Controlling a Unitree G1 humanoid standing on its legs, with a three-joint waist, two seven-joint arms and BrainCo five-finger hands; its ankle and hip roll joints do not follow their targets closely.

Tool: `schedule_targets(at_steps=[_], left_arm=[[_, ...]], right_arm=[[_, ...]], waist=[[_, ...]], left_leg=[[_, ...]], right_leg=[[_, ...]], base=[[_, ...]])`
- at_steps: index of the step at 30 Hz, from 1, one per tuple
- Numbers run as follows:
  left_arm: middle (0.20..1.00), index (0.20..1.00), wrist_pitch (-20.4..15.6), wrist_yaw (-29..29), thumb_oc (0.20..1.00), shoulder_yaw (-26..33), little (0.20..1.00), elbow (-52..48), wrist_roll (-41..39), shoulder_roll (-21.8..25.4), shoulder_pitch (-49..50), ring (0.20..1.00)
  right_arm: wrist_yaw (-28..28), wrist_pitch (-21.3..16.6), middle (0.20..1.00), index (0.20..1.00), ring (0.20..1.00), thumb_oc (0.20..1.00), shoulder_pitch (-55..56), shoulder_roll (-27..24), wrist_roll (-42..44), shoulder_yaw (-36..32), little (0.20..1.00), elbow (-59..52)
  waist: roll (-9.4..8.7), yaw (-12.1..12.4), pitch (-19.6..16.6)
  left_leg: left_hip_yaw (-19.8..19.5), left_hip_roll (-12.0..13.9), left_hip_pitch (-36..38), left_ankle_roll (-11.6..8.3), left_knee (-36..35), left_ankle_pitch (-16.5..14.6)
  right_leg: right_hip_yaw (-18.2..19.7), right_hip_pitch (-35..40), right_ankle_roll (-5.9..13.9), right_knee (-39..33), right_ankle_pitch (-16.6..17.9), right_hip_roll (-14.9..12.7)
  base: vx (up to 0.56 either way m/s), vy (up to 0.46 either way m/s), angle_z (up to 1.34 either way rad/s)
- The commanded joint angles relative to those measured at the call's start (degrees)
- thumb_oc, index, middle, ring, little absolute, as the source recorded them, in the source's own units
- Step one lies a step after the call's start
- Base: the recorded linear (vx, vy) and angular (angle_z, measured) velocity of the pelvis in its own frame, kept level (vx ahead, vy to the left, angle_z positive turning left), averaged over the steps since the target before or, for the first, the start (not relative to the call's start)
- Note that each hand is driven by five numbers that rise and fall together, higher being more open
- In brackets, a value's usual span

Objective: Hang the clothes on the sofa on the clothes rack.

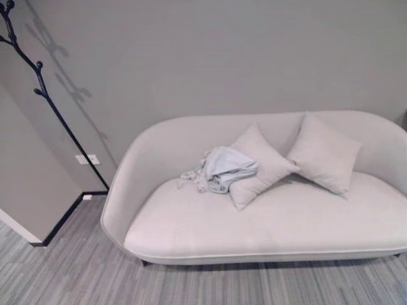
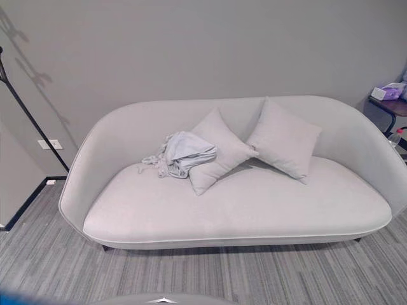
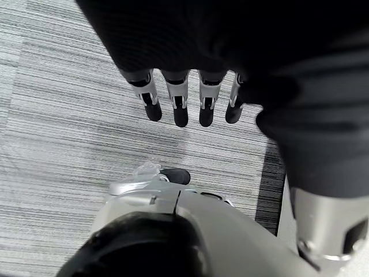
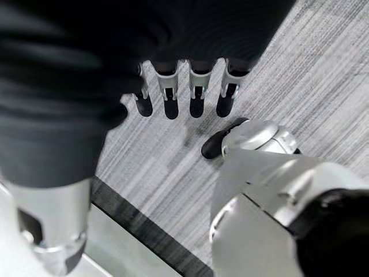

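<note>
A crumpled pale blue-grey garment (image 1: 219,169) lies on the seat of a cream sofa (image 1: 267,222), leaning against the left of two cushions; it shows again as the garment (image 2: 183,154) in the right eye view. A black clothes rack (image 1: 39,82) with knobbed branches stands against the wall to the sofa's left. My left hand (image 3: 184,98) hangs over the striped grey carpet, fingers straight, holding nothing. My right hand (image 4: 184,95) hangs the same way, fingers straight and empty. Both hands are well away from the sofa.
Two cream cushions (image 1: 321,152) lean on the sofa back. A dark side table (image 2: 389,105) with a tissue box stands right of the sofa. A wall corner (image 1: 25,190) with a dark skirting juts out at the left. Striped grey carpet (image 1: 76,273) lies before the sofa.
</note>
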Motion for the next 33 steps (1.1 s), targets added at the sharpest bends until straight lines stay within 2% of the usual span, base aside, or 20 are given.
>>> schedule_targets(at_steps=[1, 27, 28, 29, 30, 31, 32, 33], left_arm=[[1.0, 1.0, -0.1, -1.0, 1.0, 0.5, 1.0, 3.4, 3.6, -1.4, -4.5, 1.0], [1.0, 1.0, -0.3, -1.0, 1.0, 0.4, 1.0, 3.0, 3.9, -1.7, -4.4, 1.0], [1.0, 1.0, -0.6, -0.3, 1.0, -0.5, 1.0, 2.2, 3.0, -1.8, -5.4, 1.0], [1.0, 1.0, -0.6, -0.3, 1.0, -0.5, 1.0, 2.2, 3.0, -1.8, -5.5, 1.0], [1.0, 1.0, -0.6, 0.1, 1.0, -1.6, 1.0, 0.2, 1.1, -2.2, -7.0, 1.0], [1.0, 1.0, -0.7, 0.3, 1.0, -1.5, 1.0, -0.2, -0.2, -2.2, -7.3, 1.0], [1.0, 1.0, -0.7, 0.3, 1.0, -1.5, 1.0, -0.2, -0.2, -2.2, -7.2, 1.0], [1.0, 1.0, -0.3, 0.6, 1.0, -0.3, 1.0, -0.7, -4.5, -2.5, -7.4, 1.0]], right_arm=[[0.7, 0.4, 1.0, 1.0, 1.0, 1.0, -5.4, 2.0, -2.2, -0.5, 1.0, 4.1], [1.7, 0.4, 1.0, 1.0, 1.0, 1.0, -5.5, 1.6, -6.9, 1.0, 1.0, 3.9], [1.4, 0.1, 1.0, 1.0, 1.0, 1.0, -6.5, 1.1, -7.5, 1.1, 1.0, 3.8], [1.4, 0.1, 1.0, 1.0, 1.0, 1.0, -6.6, 1.1, -7.5, 1.1, 1.0, 3.8], [1.0, 0.0, 1.0, 1.0, 1.0, 1.0, -7.9, 0.0, -7.9, 1.2, 1.0, 3.8], [1.0, 0.2, 1.0, 1.0, 1.0, 1.0, -8.4, -0.4, -8.1, 1.3, 1.0, 3.9], [1.0, 0.2, 1.0, 1.0, 1.0, 1.0, -8.4, -0.4, -8.1, 1.3, 1.0, 3.9], [0.9, 0.8, 1.0, 1.0, 1.0, 1.0, -8.9, -1.5, -8.7, 1.3, 1.0, 4.7]], waist=[[-1.61, 0.4, 1.2], [-1.25, 0.6, 1.5], [-2.04, 1.0, 3.9], [-1.98, 0.9, 3.7], [-1.97, 1.4, 6.9], [-1.82, 1.5, 7.4], [-1.83, 1.4, 7.3], [-1.61, 1.9, 7.7]], left_leg=[[-1.2, 1.6, 3.6, -2.89, -1.0, -2.8], [-1.6, 2.0, 4.6, -3.04, -1.0, -2.5], [-2.0, 2.4, -1.0, -3.61, 8.6, -4.0], [-2.2, 2.5, -1.8, -3.62, 9.6, -4.4], [-3.9, 3.3, -9.6, -5.85, 21.2, -3.6], [-5.5, 3.5, -12.2, -6.65, 24.8, -1.9], [-5.5, 3.5, -12.3, -6.65, 24.8, -1.9], [-7.3, 4.7, -14.1, -7.34, 23.6, 0.2]], right_leg=[[-1.8, 2.2, 3.17, -7.9, 7.3, -3.3], [-1.8, 3.1, 2.79, -7.9, 6.5, -2.9], [-1.7, 3.1, 2.02, -7.8, 6.2, -3.5], [-1.9, 2.8, 1.99, -7.8, 6.2, -3.4], [-2.5, 2.5, 0.64, -7.2, 5.7, -3.3], [-2.9, 2.1, 0.16, -7.2, 5.5, -3.2], [-2.9, 2.0, 0.16, -7.1, 5.5, -3.2], [-3.6, 2.1, 0.25, -7.5, 5.2, -3.2]], base=[[0.0, -0.007, 0.04], [0.0, -0.004, 0.01], [-0.11, -0.037, 0.02], [-0.24, -0.056, 0.11], [-0.16, -0.017, 0.14], [-0.16, -0.016, 0.24], [0.02, 0.069, 0.21], [0.09, 0.098, 0.22]])
